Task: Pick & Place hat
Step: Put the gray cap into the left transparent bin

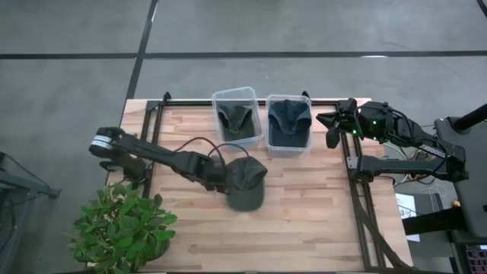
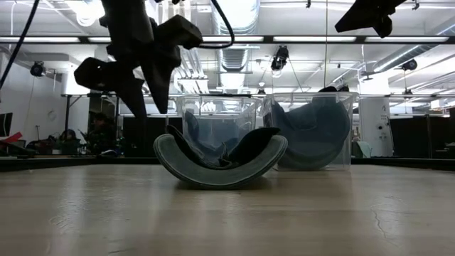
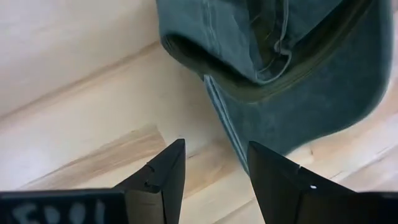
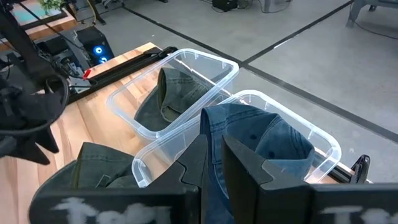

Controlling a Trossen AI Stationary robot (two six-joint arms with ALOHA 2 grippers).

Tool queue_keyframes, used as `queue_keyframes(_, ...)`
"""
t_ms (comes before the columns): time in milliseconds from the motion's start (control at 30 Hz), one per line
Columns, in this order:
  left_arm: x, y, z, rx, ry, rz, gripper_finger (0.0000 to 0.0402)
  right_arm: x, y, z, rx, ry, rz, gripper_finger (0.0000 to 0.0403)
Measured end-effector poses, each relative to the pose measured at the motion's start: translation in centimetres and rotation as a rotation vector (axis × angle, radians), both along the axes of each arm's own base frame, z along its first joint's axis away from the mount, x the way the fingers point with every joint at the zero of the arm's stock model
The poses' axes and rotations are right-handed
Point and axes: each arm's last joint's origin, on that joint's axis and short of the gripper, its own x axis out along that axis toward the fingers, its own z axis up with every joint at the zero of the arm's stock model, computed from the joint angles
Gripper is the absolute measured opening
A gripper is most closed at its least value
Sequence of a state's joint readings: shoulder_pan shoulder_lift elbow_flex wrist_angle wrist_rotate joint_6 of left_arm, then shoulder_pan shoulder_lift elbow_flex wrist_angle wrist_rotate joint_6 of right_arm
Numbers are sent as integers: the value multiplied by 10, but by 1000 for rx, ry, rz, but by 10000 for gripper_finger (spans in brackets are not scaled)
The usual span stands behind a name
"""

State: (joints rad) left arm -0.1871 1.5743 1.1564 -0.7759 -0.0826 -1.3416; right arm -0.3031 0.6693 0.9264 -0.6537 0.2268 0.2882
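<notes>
Looking straight down, the high view lays out three caps: a dark green cloth cap (image 1: pixel 246 185) lying on the light wooden slatted table (image 1: pixel 304 213) near its middle, a second green cap (image 1: pixel 235 120) inside the left clear plastic bin (image 1: pixel 237 116), and a blue denim cap (image 1: pixel 289 122) inside the right clear plastic bin (image 1: pixel 289 125). The two bins stand side by side at the table's far edge.

The low view adds what the overhead cannot: the loose cap (image 2: pixel 220 156) rests upside down, its brim curving upward at both ends, with the bins behind it.

The left wrist view shows the brim edge and inner band of that cap (image 3: pixel 292 68) just beyond the fingers, apart from them.

The left arm stretches from the table's left side toward the centre, its left gripper (image 1: pixel 222 180) just beside the cap's left edge, jaws spread with bare wood between them. The right arm waits folded at the far right corner, the right gripper (image 1: pixel 332 127) raised near the denim bin, its jaws close together with only a narrow slit and nothing held.

A green leafy potted plant (image 1: pixel 122 228) stands at the near left corner.
</notes>
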Motion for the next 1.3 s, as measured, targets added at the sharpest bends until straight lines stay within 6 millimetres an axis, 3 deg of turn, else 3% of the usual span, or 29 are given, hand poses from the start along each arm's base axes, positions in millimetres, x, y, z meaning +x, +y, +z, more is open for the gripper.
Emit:
queue_keyframes(267, 11, -3, -17, -25, 26, 16, 163, 0, 0, 0, 0, 0, 0, 43)
queue_keyframes(633, 17, -4, -18, -32, -16, 34, 163, 0, 0, 0, 0, 0, 0, 43)
queue_keyframes(1067, 33, -7, -59, -14, 72, 36, 163, 0, 0, 0, 0, 1, 0, 43)
queue_keyframes(1300, 41, -8, -63, -15, 20, -12, 152, 0, 0, 0, 0, 1, 0, 43)
